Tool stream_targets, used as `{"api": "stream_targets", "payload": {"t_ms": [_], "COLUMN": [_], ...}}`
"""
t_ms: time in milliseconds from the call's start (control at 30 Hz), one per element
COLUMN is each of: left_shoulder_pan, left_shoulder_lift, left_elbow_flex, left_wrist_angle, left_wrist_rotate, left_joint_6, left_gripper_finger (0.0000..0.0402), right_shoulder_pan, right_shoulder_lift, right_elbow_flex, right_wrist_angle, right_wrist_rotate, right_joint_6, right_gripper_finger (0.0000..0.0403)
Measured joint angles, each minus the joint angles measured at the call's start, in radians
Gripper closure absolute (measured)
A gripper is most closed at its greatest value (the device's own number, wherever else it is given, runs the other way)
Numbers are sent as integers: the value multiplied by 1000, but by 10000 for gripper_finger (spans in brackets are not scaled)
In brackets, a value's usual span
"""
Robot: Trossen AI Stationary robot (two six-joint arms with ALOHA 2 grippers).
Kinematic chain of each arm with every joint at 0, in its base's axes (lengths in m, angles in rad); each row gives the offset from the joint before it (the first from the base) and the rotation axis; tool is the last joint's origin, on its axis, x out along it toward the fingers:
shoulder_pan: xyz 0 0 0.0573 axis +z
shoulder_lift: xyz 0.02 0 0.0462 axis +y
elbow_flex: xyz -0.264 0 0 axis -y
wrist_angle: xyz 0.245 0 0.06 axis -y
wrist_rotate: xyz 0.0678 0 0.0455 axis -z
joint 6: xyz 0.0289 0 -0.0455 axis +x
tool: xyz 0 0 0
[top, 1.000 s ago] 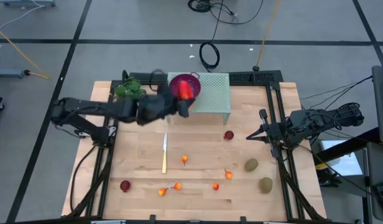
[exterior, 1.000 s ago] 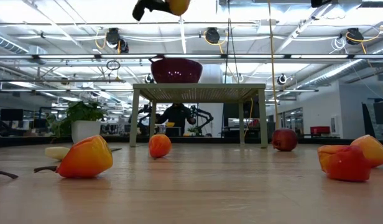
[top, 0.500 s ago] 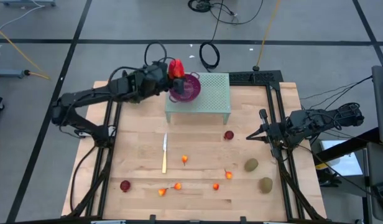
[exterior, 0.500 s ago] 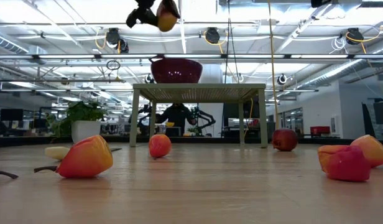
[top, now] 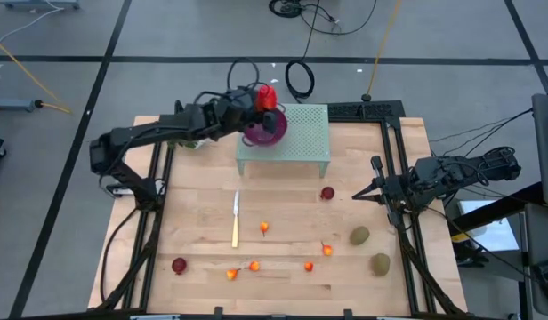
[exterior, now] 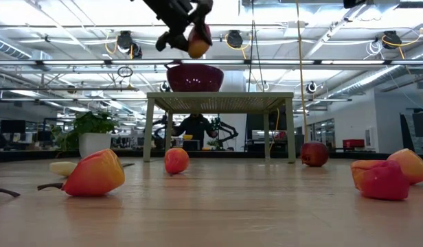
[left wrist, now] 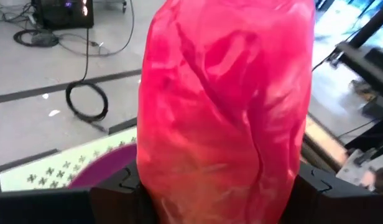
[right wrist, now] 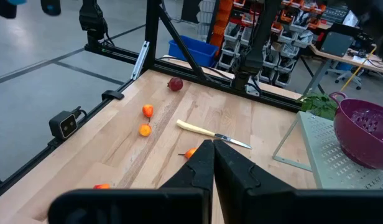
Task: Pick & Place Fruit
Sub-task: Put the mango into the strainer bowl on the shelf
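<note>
Two dark, slim jointed arms, black cable looping over the left (top: 158,133); blunt angular black fingers (right wrist: 232,171).

My left gripper (top: 262,96) clamps the red pepper (top: 267,95) just above the purple colander (top: 267,129) on the pale green stand (top: 302,142); my right gripper (top: 357,195) waits, closed, at the table's right.
</note>
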Motion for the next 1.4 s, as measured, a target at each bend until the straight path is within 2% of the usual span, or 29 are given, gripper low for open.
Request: {"api": "stream_targets", "payload": {"t_ms": [167, 467, 633, 1000, 1400], "left_shoulder_pan": [-3, -4, -4, -4, -4], "left_shoulder_lift": [43, 73, 77, 76, 80], "left_elbow_flex": [-1, 0, 0, 0, 0], "left_wrist_angle": [0, -11, -66, -139, -143], "left_wrist_rotate": [-2, -9, -9, 7, 10], "left_joint_6": [10, 124, 168, 146, 158], "left_gripper_finger": [183, 183, 183, 183, 183], "right_shoulder_pan": [0, 0, 0, 0, 0], "right_shoulder_lift": [0, 0, 0, 0, 0], "right_elbow_flex": [0, 0, 0, 0, 0], "right_wrist_angle": [1, 1, 1, 1, 1], "right_wrist_rotate": [0, 0, 0, 0, 0], "right_joint_6": [0, 0, 0, 0, 0], "right_gripper_finger": [399, 399, 399, 399, 399]}}
